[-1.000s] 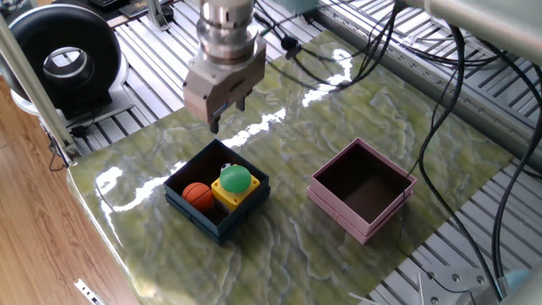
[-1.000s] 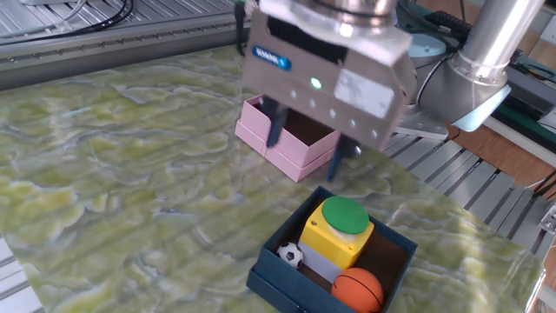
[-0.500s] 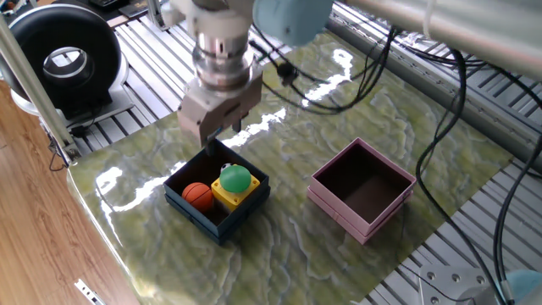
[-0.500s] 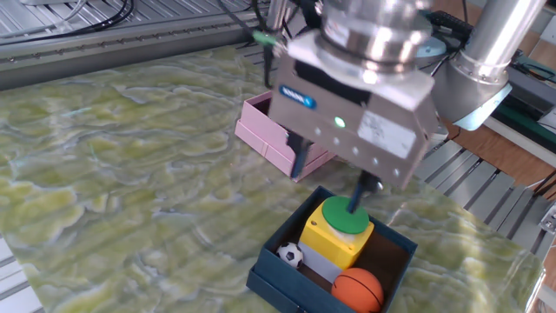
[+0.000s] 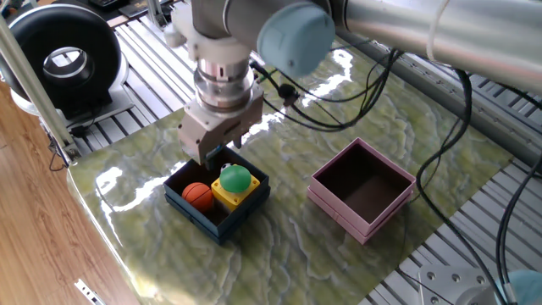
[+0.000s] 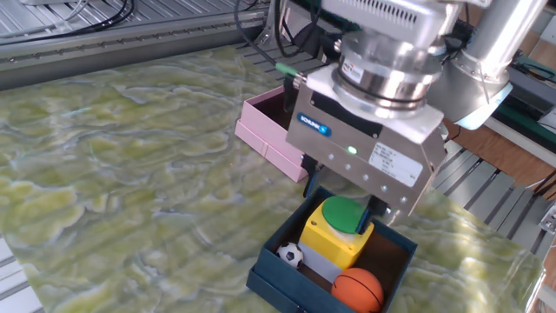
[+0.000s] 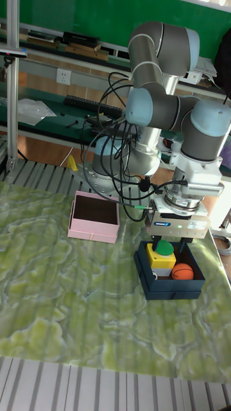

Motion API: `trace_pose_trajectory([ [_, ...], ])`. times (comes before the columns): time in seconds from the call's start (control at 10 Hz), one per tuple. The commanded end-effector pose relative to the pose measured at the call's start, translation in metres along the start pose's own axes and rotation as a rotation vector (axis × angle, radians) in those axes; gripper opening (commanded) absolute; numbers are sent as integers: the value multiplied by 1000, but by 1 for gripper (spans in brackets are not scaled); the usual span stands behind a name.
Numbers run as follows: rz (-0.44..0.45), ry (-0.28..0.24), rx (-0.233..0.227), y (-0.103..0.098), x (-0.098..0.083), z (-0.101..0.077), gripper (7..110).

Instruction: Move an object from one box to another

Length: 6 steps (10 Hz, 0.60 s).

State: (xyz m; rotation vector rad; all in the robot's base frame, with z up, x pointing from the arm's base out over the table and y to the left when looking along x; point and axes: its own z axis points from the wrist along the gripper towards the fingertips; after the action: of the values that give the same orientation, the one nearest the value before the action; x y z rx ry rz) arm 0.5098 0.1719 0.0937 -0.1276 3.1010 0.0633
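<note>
The navy-blue box (image 5: pixel 218 222) (image 6: pixel 276 283) (image 7: pixel 168 289) holds a yellow block with a green dome (image 5: pixel 234 183) (image 6: pixel 340 228) (image 7: pixel 160 253), an orange ball (image 5: pixel 197 195) (image 6: pixel 358 289) (image 7: pixel 183 271) and a small soccer ball (image 6: pixel 290 254). My gripper (image 5: pixel 215 158) (image 6: pixel 343 198) (image 7: pixel 167 243) is open and low over this box. Its fingers (image 6: pixel 375 214) are still above the green dome without gripping it. The pink box (image 5: pixel 362 188) (image 6: pixel 268 132) (image 7: pixel 94 217) stands apart with nothing seen inside.
Both boxes rest on a green marbled mat (image 5: pixel 322 263). A black round device (image 5: pixel 63 52) stands at the back left on the slatted metal table. Loose cables (image 5: pixel 398 102) hang from the arm above the mat near the pink box.
The gripper has come down closer to the navy-blue box. Its open fingers are still above the green dome. The objects have not moved.
</note>
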Motion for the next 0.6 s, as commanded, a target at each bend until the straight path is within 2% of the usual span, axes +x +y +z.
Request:
trace_pose_trajectory([
  [0.0,27,6,0,3,8,7,66],
  [0.5,31,16,8,8,27,21,66],
])
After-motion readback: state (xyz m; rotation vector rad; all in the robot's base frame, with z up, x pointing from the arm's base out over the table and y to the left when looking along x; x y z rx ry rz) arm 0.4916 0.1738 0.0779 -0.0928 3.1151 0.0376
